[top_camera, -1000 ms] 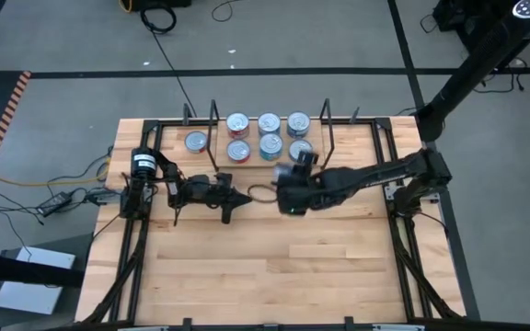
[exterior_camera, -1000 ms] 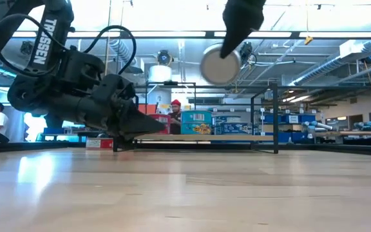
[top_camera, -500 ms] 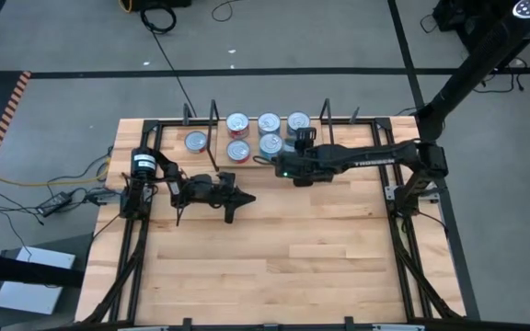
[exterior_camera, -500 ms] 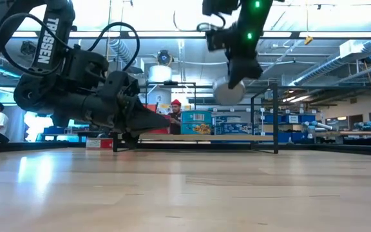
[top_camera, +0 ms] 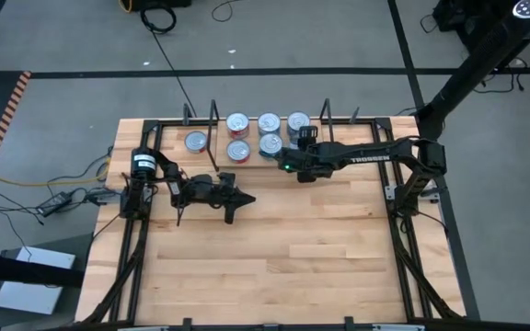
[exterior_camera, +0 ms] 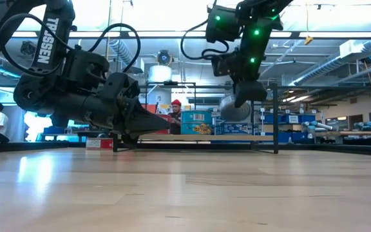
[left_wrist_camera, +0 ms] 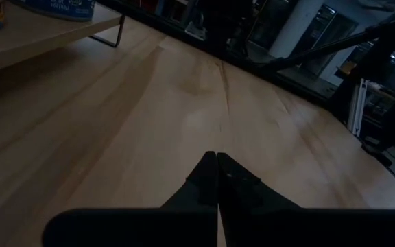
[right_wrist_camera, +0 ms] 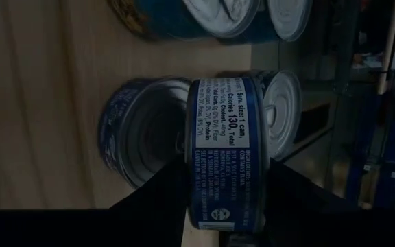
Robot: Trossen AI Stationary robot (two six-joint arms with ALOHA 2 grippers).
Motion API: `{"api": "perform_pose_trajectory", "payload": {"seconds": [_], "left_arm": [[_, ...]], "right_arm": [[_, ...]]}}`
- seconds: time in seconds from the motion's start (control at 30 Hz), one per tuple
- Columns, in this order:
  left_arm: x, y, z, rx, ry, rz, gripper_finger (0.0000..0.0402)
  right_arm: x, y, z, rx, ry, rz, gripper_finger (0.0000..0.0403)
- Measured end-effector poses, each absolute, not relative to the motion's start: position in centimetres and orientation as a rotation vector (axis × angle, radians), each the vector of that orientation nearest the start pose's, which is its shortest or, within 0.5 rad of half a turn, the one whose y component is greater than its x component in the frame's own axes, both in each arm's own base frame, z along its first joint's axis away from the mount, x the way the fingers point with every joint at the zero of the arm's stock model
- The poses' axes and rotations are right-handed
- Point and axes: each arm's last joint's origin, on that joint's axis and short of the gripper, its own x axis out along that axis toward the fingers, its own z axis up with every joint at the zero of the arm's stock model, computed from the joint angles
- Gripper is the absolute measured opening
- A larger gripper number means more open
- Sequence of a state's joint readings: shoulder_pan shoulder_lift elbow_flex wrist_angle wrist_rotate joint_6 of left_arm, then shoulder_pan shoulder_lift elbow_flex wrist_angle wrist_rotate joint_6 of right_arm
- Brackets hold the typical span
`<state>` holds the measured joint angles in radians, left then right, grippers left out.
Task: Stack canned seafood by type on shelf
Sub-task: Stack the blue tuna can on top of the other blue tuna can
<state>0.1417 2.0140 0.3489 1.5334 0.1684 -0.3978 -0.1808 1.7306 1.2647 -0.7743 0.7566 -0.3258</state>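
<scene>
Tins (top_camera: 267,122) of seafood are sitting in two rows on the shelf (top_camera: 247,162) at the far side of the table (top_camera: 274,257), with one more (top_camera: 196,141) off to the left of the frame. Right gripper (top_camera: 300,147) is hanging over the shelf's right end, fingers clamped on a blue-label can (right_wrist_camera: 226,151), just above another blue can (right_wrist_camera: 139,130). Left gripper (top_camera: 244,197) is held low over the table nearer the front, jaws pressed together.

"TROSSEN" on arm (exterior_camera: 49,40); "Calories 130" on can (right_wrist_camera: 226,147).
</scene>
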Motion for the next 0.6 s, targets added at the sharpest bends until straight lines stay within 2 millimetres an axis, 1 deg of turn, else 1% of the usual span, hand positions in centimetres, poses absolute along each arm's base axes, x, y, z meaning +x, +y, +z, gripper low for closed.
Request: {"api": "perform_pose_trajectory", "payload": {"seconds": [0.23,0.6], "left_arm": [[26.33,3.26,7.95,-0.418,0.137,-0.001,0.0001],[26.32,3.16,7.88,-0.421,0.151,-0.033,0.0001]], "right_arm": [[32.67,-8.59,22.21,-0.571,1.36,-0.58,0.0165],[32.71,-8.45,21.97,-0.48,1.349,-0.487,0.022]]}}
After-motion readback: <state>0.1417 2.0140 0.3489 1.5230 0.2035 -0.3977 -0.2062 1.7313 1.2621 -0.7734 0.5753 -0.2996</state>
